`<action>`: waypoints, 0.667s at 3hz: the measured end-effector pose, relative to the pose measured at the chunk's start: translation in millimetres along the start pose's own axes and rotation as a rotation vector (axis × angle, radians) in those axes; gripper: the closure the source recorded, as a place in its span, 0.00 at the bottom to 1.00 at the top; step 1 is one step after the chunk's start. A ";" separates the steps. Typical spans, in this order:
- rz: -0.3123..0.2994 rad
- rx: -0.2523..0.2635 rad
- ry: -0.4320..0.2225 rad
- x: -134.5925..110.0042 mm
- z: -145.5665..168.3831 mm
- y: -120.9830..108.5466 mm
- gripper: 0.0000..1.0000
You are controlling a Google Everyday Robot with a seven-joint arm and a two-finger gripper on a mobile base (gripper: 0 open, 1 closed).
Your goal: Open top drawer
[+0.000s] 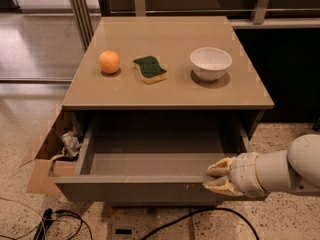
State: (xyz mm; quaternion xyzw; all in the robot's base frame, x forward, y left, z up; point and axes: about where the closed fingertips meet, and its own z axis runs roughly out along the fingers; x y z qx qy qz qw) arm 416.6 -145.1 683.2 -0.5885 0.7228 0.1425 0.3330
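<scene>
Letting go of the right end of the top drawer at the upper rim of its front panel, the hand has one finger on the inner side of the rim and the other on the outer face. Such a hold fits a handleless front, where the rim is the only thing to pull on. The drawer stands well out from under the bench, its grey inside open to view and bare as far as can be seen, so the opening looks largely done. Because the hand sits off to one side, I would judge that a further pull could skew the drawer on its runners. On the bench top an orange, a green-and-yellow sponge and a white bowl lie in a row, well apart from each other and back from the front edge, clear of the arm. A cardboard box with crumpled stuff in it sits just beside the drawer's left side, and dark cables trail on the floor below. Neither seems to block the drawer's way forward.
</scene>
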 end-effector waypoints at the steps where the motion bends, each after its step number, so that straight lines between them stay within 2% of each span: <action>1: 0.000 0.000 0.000 0.0 0.0 0.0 0.00; 2: 0.000 0.000 0.000 -0.1 0.0 0.0 0.00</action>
